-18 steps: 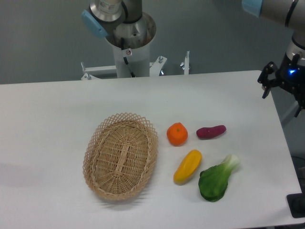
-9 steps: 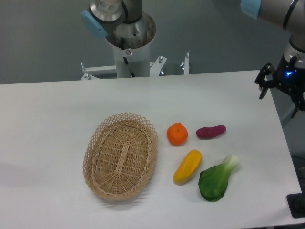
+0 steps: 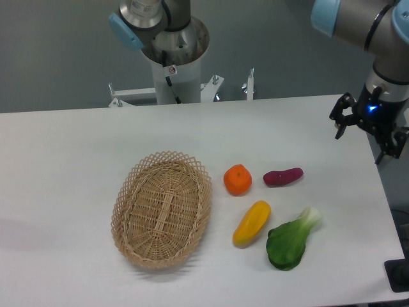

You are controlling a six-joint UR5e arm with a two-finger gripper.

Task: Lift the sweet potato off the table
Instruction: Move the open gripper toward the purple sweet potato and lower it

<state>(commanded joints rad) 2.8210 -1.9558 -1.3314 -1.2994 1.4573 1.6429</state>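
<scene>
The gripper point(image 3: 362, 135) hangs over the right edge of the table point(image 3: 77, 141), its two dark fingers point(image 3: 339, 121) spread apart with nothing between them. A small blue light glows on the wrist just above the fingers, and the grey arm point(image 3: 377, 29) with a light-blue joint cap runs up out of the top right corner.

Taking the potato point(image 3: 283, 176) as the landmark: it lies on the table, down and to the left of the gripper and well apart from it. It is reddish-purple, oblong, lying roughly crosswise with its right end tipped slightly up. Nothing touches it.

Just left of the potato sits a round orange point(image 3: 238, 180), near but not touching. Below and left of the potato lies a yellow-orange squash point(image 3: 252, 222), slanting from lower left to upper right. Below the potato, a little to the right, is a green bok choy point(image 3: 291, 240), its pale stem end pointing up toward the potato, its dark leaves just beside the squash's lower half.

Farther left of the potato, past the orange, an oval wicker basket point(image 3: 162, 208) rests on the table.

Well up and left of the potato, behind the table's far edge, stands the white base column point(image 3: 176, 67) of the arm.
</scene>
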